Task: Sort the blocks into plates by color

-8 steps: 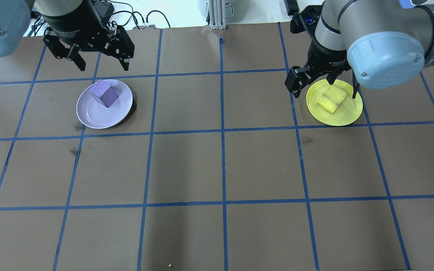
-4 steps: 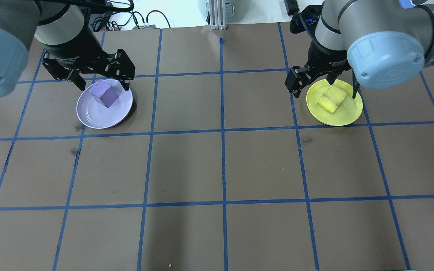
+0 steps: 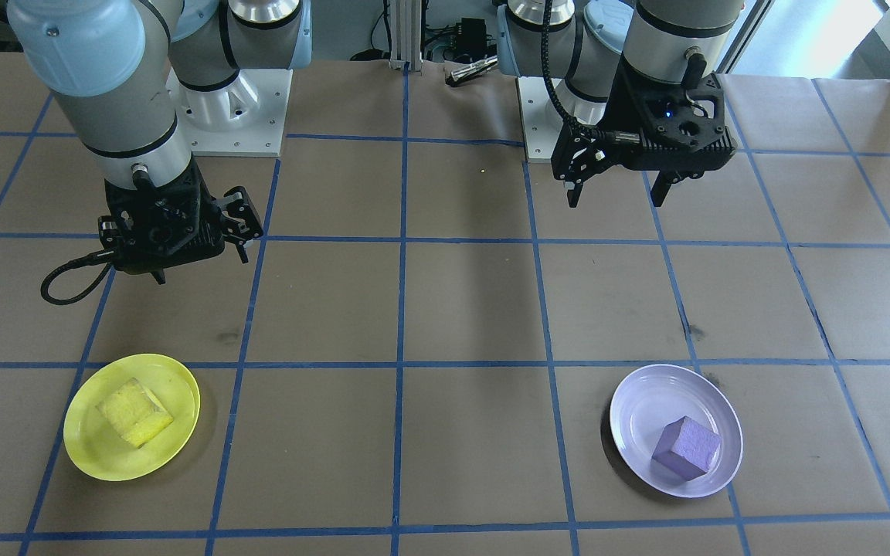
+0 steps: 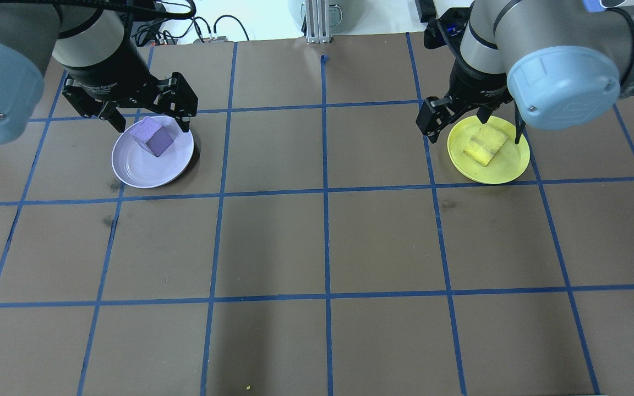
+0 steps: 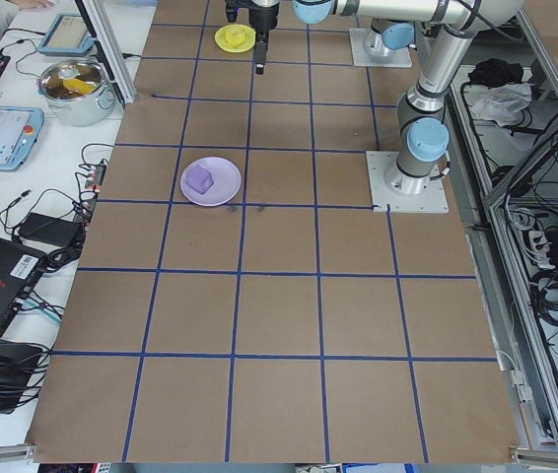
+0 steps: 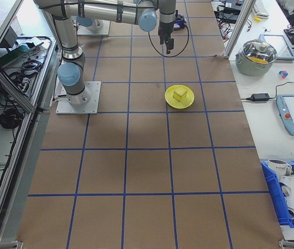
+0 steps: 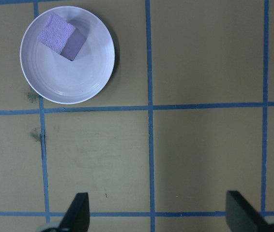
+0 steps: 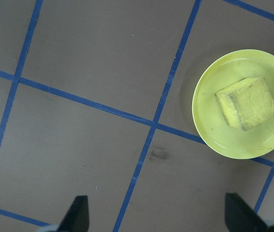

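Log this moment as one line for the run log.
yellow block in yellow plate | purple block in lavender plate | left pincer open, empty | right pincer open, empty | sorted

i see the yellow block (image 3: 134, 411) lying in the yellow plate (image 3: 86, 448) and the purple block (image 3: 687, 449) in the lavender plate (image 3: 646, 401). both hands hang empty with fingers spread, right hand (image 3: 199, 266) and left hand (image 3: 616, 197), well apart from the plates.
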### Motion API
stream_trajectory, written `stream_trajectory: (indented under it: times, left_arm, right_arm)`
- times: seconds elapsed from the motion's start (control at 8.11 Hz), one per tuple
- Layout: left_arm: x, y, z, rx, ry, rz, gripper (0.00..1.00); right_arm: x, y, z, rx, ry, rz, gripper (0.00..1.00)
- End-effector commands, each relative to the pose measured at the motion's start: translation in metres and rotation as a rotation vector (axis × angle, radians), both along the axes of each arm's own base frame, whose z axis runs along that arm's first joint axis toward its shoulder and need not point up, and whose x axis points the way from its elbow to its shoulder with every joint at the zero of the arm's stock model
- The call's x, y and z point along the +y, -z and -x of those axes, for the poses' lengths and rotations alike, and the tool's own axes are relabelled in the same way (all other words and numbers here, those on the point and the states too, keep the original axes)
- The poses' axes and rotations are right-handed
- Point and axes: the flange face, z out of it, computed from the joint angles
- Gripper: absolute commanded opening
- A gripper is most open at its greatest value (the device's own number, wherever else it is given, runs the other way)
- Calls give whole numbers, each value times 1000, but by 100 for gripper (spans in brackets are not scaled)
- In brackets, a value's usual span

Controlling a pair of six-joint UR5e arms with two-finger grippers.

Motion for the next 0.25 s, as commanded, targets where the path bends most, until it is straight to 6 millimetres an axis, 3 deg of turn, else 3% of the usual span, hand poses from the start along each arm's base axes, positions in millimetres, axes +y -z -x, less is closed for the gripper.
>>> stream_trajectory:
  times: [0.0,0.12]
  left_arm:
    - [-1,1,0,-3,0,-3,100]
    - [0,1,0,-3,0,-1,100]
  right_arm:
    - [0,0,0,0,0,-2,100]
    - [0,0,0,0,0,-2,100]
